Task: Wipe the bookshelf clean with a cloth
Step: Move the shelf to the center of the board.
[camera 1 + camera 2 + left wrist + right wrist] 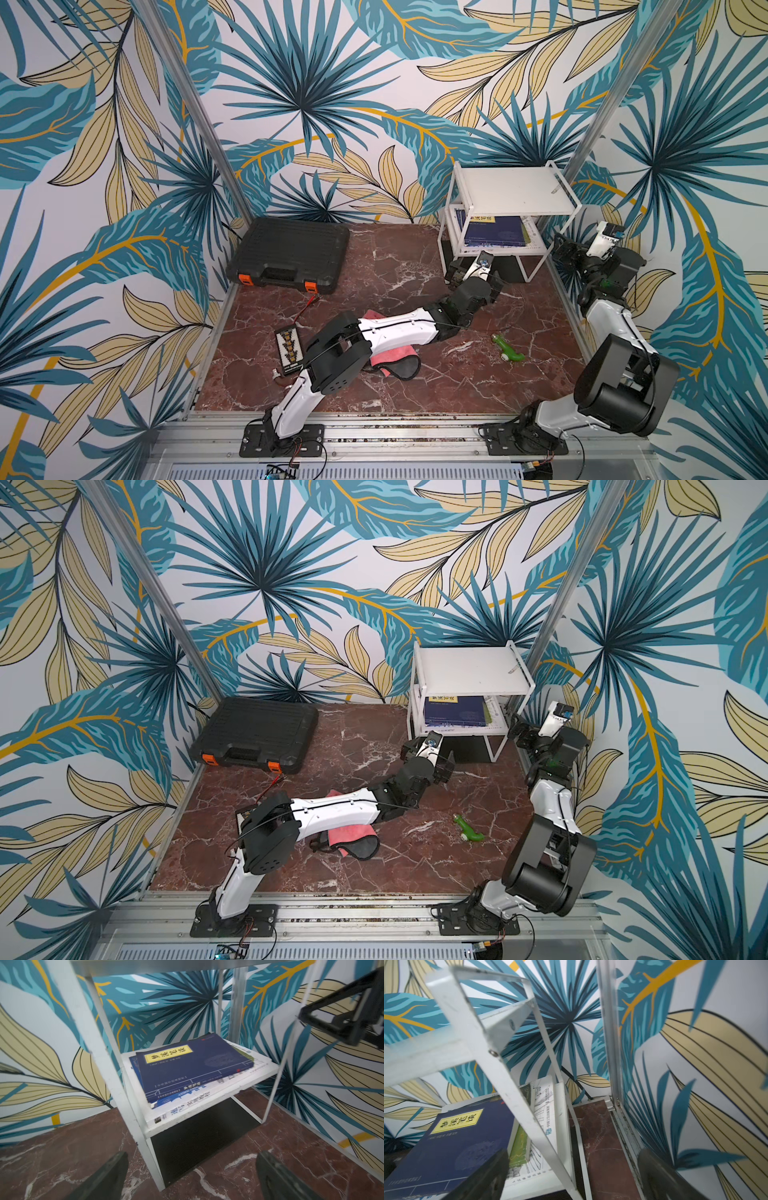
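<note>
The bookshelf [515,191] [469,669] stands in the back right corner, a white two-tier rack with books on its lower board. The pink cloth [395,357] [351,835] lies crumpled on the marble floor, partly hidden under my left forearm. My left gripper [455,276] [191,1176] hangs open and empty, low in front of the rack's front left post [133,1105]. At the rack's right side my right gripper [561,249] [573,1176] is open too. The white frame [467,1022] runs between its fingers in the right wrist view, and contact cannot be told.
A black ribbed case [291,255] with orange latches sits at the back left. A green toy-like piece [509,349] lies right of the cloth. A small black-and-white board [289,353] with wires lies by my left elbow. A small grey scrap [555,189] rests on the top board.
</note>
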### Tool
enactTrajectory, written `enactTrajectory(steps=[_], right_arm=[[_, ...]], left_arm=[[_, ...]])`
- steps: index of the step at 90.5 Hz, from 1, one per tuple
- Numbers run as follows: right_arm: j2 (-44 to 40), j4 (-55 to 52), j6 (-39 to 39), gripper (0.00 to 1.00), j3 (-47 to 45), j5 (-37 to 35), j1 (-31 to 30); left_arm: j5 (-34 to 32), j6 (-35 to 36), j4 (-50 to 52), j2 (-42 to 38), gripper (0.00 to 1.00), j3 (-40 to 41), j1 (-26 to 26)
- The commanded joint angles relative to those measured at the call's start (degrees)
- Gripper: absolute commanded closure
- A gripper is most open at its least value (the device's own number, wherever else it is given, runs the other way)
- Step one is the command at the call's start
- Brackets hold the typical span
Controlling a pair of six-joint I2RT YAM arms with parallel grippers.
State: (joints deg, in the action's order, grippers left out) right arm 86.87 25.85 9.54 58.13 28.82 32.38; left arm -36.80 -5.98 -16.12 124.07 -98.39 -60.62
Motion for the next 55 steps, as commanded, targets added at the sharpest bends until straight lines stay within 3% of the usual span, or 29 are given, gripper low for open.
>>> enactTrajectory(steps=[1,12,29,42,48,55], right_arm=[[3.2,-0.9,-1.7,0.0,4.5,10.1,0.1],[8.3,0.4,0.1,0.01,10.0,13.4,-0.1],[13.4,-3.4,-2.4,0.01,16.8,11.5,-2.2],[14.4,-6.1,-4.6,0.08,18.2,8.8,-4.4],[13.9,-4.8,-3.8,0.15,16.9,8.5,-4.8],[12.6,-3.3,-3.0,0.27,15.0,8.7,-5.2]], left_arm=[[-5.0,-8.6,4.0,-0.8,0.0,-4.0,4.1],[-4.8,-9.6,4.1,0.8,0.0,-5.9,6.5],[8.0,-4.3,4.6,5.9,0.0,-14.7,9.5],[5.8,-2.0,5.5,8.0,0.01,-18.2,10.2],[5.9,-2.0,4.5,7.2,0.08,-16.6,10.4],[6.5,-1.9,4.0,6.1,0.24,-14.8,10.5]])
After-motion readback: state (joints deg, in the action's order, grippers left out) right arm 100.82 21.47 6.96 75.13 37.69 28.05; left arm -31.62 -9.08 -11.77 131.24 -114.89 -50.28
